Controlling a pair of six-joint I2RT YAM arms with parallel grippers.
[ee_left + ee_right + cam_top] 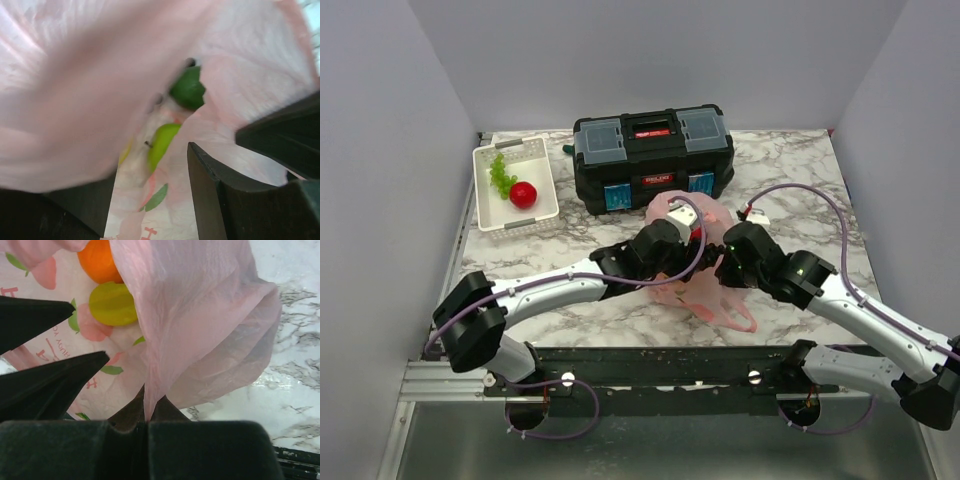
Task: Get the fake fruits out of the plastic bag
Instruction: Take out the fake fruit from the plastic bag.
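Marble table point(790, 170), grey walls point(650, 60). Plastic bag point(705, 290) is lying at frame centre; right gripper point(147, 415) is pinching its film tight. Left gripper point(152, 172), partly open, is pointing inside at green apple point(162, 142); advisable: straddling it fully before closing, avoiding film.

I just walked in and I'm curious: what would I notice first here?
The pink bag in the middle of the table grabs the eye, with the right tool pinching its edge. Inside it you can see an orange and a green apple. Behind it stands a black toolbox.
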